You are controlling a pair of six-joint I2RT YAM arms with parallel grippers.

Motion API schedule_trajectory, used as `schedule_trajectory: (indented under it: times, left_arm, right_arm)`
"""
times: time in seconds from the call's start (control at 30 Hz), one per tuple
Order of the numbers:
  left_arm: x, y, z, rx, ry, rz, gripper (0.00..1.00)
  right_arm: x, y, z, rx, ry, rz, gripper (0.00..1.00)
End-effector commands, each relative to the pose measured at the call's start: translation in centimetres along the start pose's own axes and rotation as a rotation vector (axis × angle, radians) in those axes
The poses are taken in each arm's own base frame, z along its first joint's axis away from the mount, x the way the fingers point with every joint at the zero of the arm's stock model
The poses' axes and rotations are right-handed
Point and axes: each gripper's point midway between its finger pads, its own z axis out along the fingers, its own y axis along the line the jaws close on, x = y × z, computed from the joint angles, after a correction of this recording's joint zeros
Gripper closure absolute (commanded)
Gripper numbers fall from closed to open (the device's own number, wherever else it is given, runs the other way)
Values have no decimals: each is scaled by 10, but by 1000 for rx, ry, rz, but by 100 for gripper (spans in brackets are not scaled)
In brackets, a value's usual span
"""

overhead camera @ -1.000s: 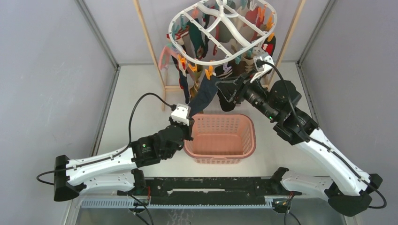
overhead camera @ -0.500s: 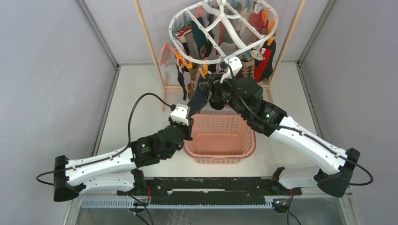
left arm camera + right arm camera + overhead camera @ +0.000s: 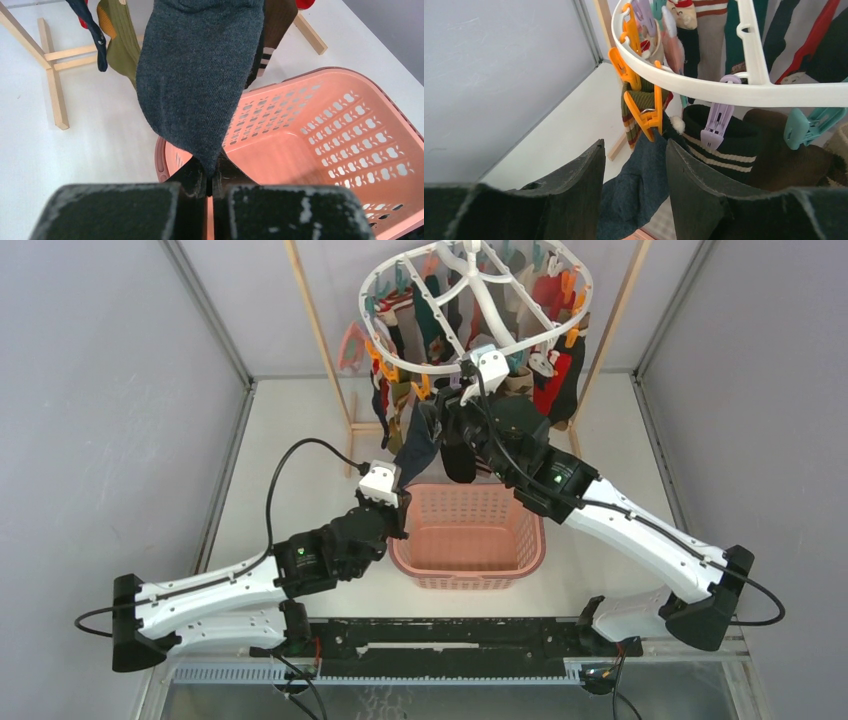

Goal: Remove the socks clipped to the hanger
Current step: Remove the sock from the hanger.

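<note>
Right gripper (image 3: 635, 150) is swinging in from the right, now sitting under the near rim of the hanger (image 3: 724, 89). Hanger is turning a bit with it, so the clips have shifted round. Left arm is barely moving.

Grey sock (image 3: 200, 85) is hanging from an orange clip (image 3: 646, 112) on that rim and stretching down and left toward the basket (image 3: 320, 75). It looks like a soft, light knit, limp with some stretch, not slippery and not fragile. My guess is it gives before the clip lets go, so a hard tug is dragging the whole hanger. Best hold looks like the cuff just under the clip, or squeezing the clip itself.

Left gripper (image 3: 209, 172) is staying clamped on the toe over the basket's back left corner, keeping the sock taut. Right fingers are standing apart on either side of the sock just below the clip, not gripping it. Other socks (image 3: 724, 145) are crowding right beside it, so there's a risk of snagging a neighbour.
</note>
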Motion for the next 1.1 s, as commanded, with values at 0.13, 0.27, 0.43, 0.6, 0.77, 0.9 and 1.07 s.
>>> schedule_trajectory:
  times: [0.13, 0.27, 0.43, 0.6, 0.77, 0.9, 1.07]
  left_arm:
    - [-36, -5, -9, 34, -67, -56, 100]
    - [-35, -6, -9, 42, -64, -59, 100]
    - [-32, -5, -10, 47, -60, -64, 100]
    - [-29, -4, -11, 50, -58, -65, 100]
    - [-28, -3, -13, 50, -56, -66, 100]
    - [-28, -1, -14, 51, -58, -67, 100]
    - [-27, 0, -15, 52, -56, -66, 100]
  right_arm:
    - [-24, 19, 8, -40, -66, 6, 44]
    - [-24, 21, 14, -26, -63, -2, 44]
    - [-21, 18, 25, 10, -51, -3, 43]
    - [-16, 18, 33, 29, -44, 2, 43]
    - [-13, 16, 40, 46, -39, 12, 42]
    - [-13, 15, 44, 51, -44, 22, 42]
    - [-13, 13, 53, 58, -46, 26, 42]
